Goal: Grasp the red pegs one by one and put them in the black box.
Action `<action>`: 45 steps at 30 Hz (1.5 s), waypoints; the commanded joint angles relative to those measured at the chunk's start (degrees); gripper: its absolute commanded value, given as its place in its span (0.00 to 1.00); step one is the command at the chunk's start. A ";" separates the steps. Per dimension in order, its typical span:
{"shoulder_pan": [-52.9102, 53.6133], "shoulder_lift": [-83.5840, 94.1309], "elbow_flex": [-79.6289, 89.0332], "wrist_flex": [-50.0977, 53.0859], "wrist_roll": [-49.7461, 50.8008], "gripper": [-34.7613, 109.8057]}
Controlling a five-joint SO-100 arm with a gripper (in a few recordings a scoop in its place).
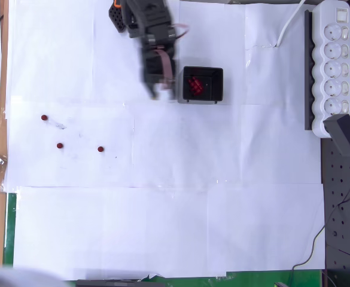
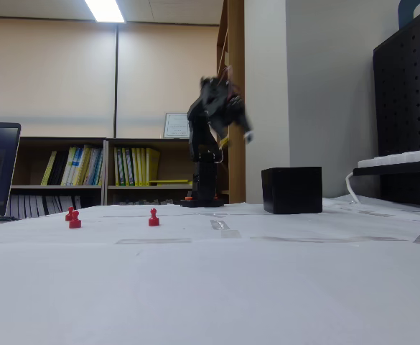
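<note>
Three dark-red pegs stand on the white paper at the left: one (image 1: 44, 118) (image 2: 70, 213) farthest back, one (image 1: 60, 145) (image 2: 75, 221) nearer, and one (image 1: 100, 149) (image 2: 153, 216) to their right. The black box (image 1: 218, 74) (image 2: 291, 190) sits right of the arm, with several red pegs (image 1: 194, 85) clustered inside it. My gripper (image 1: 161, 91) (image 2: 247, 135) is blurred by motion. It hangs in the air just left of the box, well above the table. Its jaws look apart, with nothing between them.
A long white power strip (image 1: 335, 60) lies along the right edge, its cable (image 1: 288, 27) running onto the paper. A black pegboard (image 1: 342, 197) lies at the right. The arm's base (image 2: 204, 194) stands at the back. A brown table edge (image 1: 3, 119) borders the paper on the left.
</note>
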 commanded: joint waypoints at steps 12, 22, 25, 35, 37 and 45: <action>15.47 27.69 -13.89 -61.26 9.14 0.34; 16.96 43.24 -4.57 -64.86 8.00 0.34; 18.63 43.86 -4.83 -66.53 5.89 0.34; 34.28 48.16 -11.69 -82.18 4.57 0.34; 36.47 49.66 -10.55 -82.53 4.57 0.34; 39.46 57.30 -2.37 -82.97 4.22 0.34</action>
